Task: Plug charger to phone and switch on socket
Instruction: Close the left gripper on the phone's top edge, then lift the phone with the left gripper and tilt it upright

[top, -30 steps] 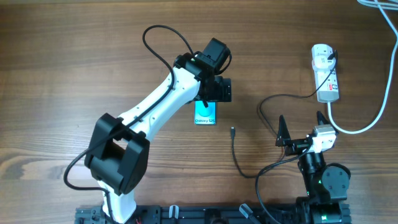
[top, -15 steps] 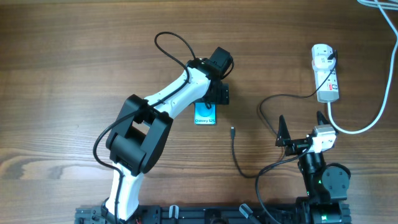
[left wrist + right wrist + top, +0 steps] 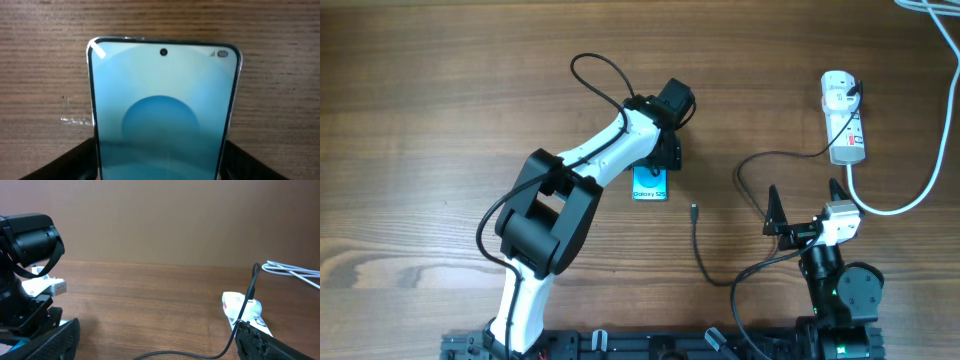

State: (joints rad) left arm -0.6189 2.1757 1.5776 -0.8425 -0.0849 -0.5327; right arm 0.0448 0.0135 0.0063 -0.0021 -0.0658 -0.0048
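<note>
The phone (image 3: 650, 184) lies flat on the wooden table with its teal screen up. My left gripper (image 3: 660, 163) is down over its far end; in the left wrist view the phone (image 3: 162, 100) fills the space between the two black fingers (image 3: 75, 160), which press on its long edges. The charger, a thin black cable (image 3: 698, 250), ends in a small plug tip (image 3: 693, 210) lying loose right of the phone. The white socket (image 3: 844, 120) lies at the far right. My right gripper (image 3: 805, 200) stands open near the front, holding nothing, with the socket (image 3: 242, 307) ahead on its right.
A thick white cord (image 3: 910, 200) loops from the socket toward the table's right edge and back corner. The charger's cable curls past my right gripper's left finger up to the socket. The left arm (image 3: 545, 215) spans the table's middle left.
My left arm folded in and its gripper settled on the phone's far end, the jaws narrowing onto its edges. The right arm, cable and socket have stayed put.
</note>
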